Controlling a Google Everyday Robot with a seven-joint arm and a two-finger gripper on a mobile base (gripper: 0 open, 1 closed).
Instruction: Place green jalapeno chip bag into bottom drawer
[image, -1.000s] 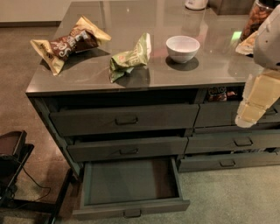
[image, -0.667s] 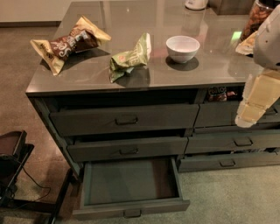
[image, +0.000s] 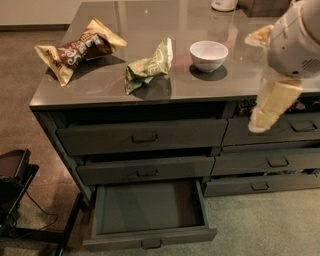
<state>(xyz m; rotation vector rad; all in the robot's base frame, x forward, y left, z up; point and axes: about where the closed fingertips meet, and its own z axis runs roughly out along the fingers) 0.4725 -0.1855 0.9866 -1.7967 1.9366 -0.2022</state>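
Observation:
The green jalapeno chip bag (image: 149, 66) lies on the grey counter (image: 100, 87), left of centre, between a brown chip bag and a white bowl. The bottom drawer (image: 150, 206) of the left stack is pulled open below it and shows a bare inside. My gripper (image: 261, 120) hangs at the right, on a white arm (image: 295, 42), in front of the right-hand drawers. It is level with the counter edge and well to the right of the green bag. It holds nothing that I can see.
A larger brown-and-tan chip bag (image: 77, 49) lies at the counter's left. A white bowl (image: 208, 54) stands right of the green bag. The two upper left drawers (image: 142, 136) are slightly ajar. A dark stand (image: 15, 185) with cables sits on the floor at the left.
My arm and gripper have shifted a little to the left, toward the counter's middle. The bags, the bowl and the drawers have not moved.

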